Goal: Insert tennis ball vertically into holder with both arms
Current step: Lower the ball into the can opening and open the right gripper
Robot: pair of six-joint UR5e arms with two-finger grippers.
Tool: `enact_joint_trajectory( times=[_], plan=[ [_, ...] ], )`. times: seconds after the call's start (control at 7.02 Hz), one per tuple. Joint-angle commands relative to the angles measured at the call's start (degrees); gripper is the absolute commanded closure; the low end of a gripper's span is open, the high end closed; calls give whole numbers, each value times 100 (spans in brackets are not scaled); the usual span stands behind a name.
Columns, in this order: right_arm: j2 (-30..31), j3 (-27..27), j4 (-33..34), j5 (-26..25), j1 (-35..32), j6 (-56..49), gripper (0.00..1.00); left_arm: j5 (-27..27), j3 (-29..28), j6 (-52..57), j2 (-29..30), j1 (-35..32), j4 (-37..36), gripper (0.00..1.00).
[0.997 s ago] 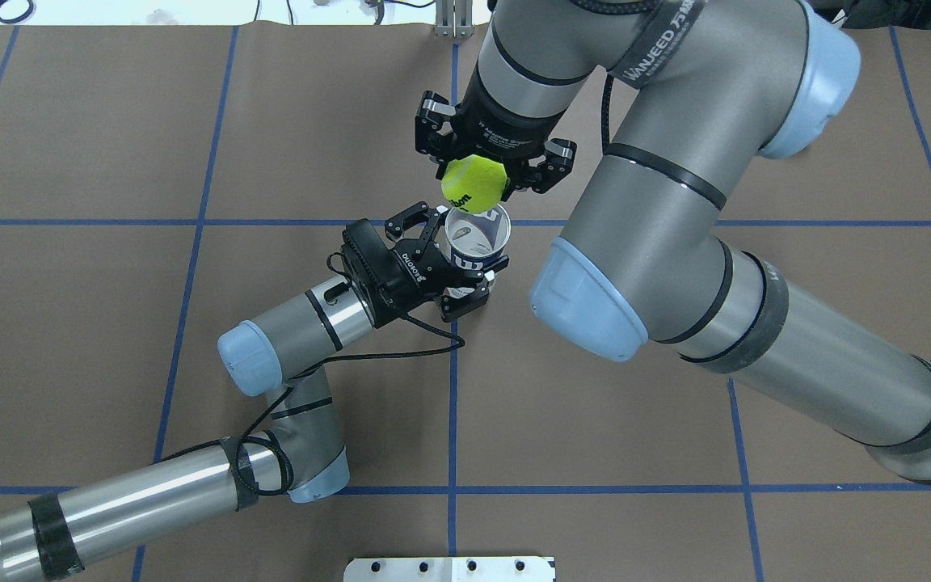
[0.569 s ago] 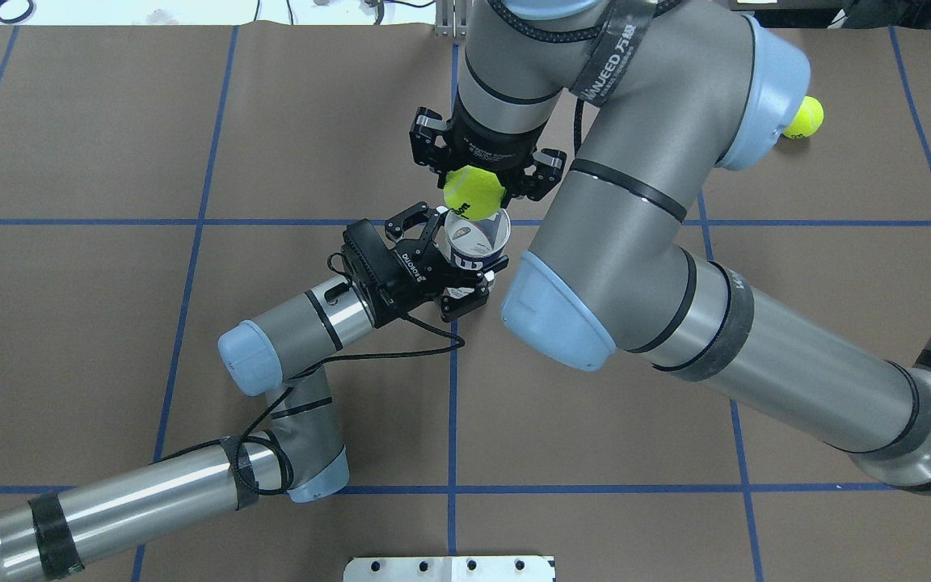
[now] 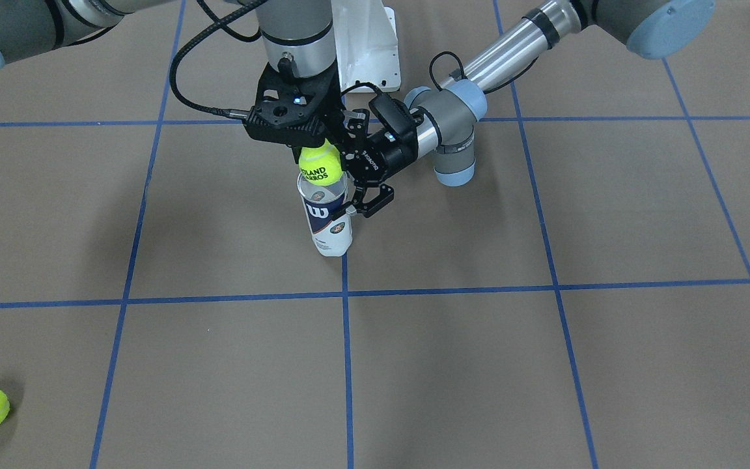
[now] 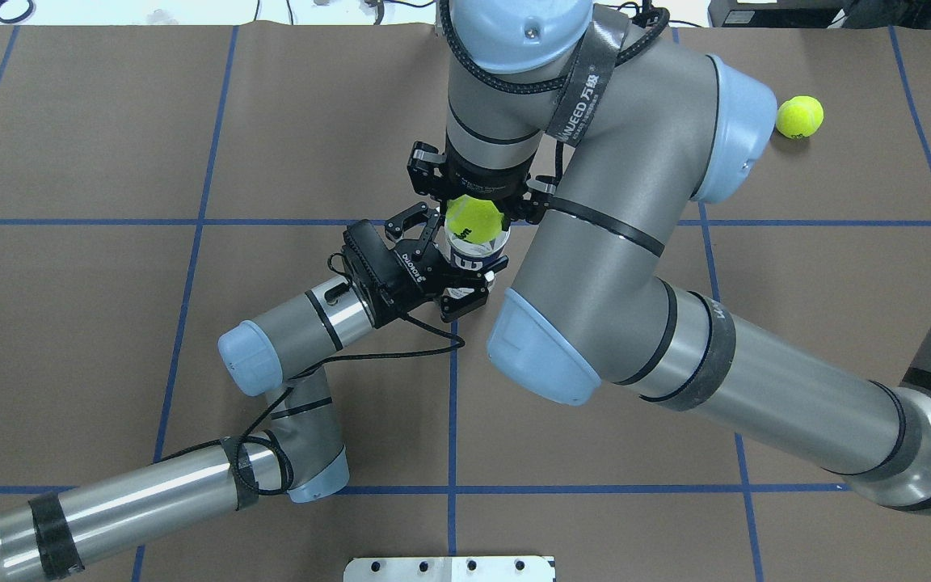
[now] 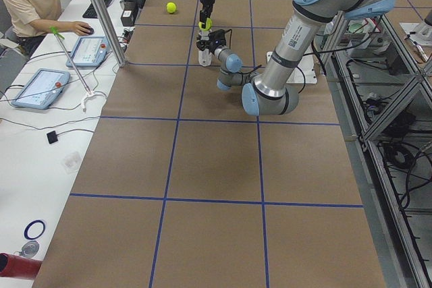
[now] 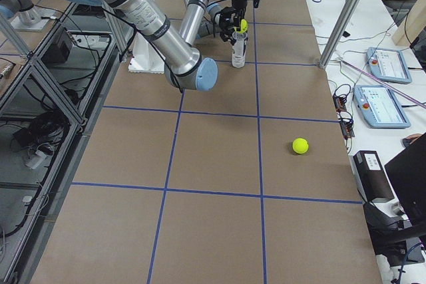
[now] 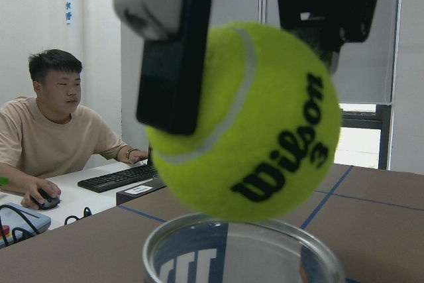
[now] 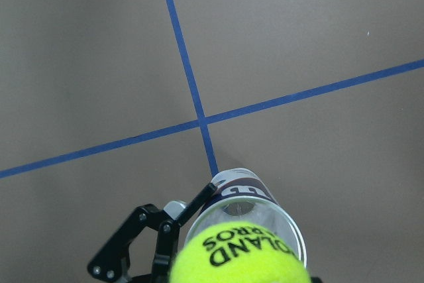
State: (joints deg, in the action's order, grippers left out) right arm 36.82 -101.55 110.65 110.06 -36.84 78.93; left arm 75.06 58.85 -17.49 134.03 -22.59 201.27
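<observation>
1. Right tool (image 4: 473, 217) pinches the ball (image 3: 320, 166) from above, just over the mouth of the holder (image 3: 327, 221); I cannot tell whether they touch.
2. That holder stands upright on the desk (image 4: 110, 121), roughly midway between its left and right edges, with the left tool (image 4: 459, 263) open around its side.
3. Main risk: the ball looks barely narrower than the metal rim, so an off-centre release could leave it perched or bounce it off.
4. Pushing down off-axis could tilt the holder or slide it between the left tool's fingers.
5. Right fingers (image 7: 171, 64) flank the ball; lowered further, they may strike the rim.
6. A bounced ball would likely roll away; a spare ball (image 4: 799, 116) lies toward the far right corner.
</observation>
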Motion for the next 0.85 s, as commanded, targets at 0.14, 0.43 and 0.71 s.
enact_joint_trajectory(
  times=[0.14, 0.43, 0.71],
  plan=[
    [18, -40, 62, -202, 28, -9, 1, 0, 4, 0, 0, 9, 9, 9],
    [1, -110, 237, -230, 19, -88, 1, 0, 4, 0, 0, 9, 0, 9],
    [-8, -128, 238, -230, 2, -115, 1, 0, -5, 9, 0, 0, 0, 9]
  ],
)
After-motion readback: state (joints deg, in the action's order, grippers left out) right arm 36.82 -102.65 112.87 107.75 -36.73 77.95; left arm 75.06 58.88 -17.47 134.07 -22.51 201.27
